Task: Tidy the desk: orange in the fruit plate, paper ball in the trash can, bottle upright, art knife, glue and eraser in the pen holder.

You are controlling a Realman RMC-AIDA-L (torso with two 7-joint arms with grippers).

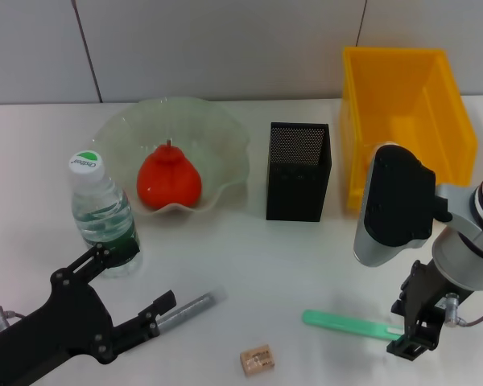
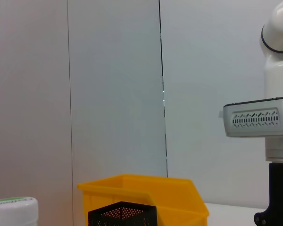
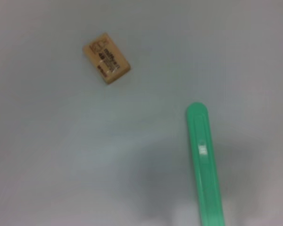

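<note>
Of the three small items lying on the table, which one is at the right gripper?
The green art knife: its end lies at the right gripper. The eraser and the glue stick lie further left.

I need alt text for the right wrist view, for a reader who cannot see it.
A slim green plastic art knife lies flat on the white table, reaching one edge of the picture. A small tan rectangular eraser with a printed label lies apart from it.

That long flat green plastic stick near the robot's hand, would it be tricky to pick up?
Probably somewhat. The flat green plastic art knife lies flush on the white desk, so fingers may struggle to get under it. It looks stiff and light, unlikely to roll, though it may slide if nudged. The right gripper hangs over its end.
</note>
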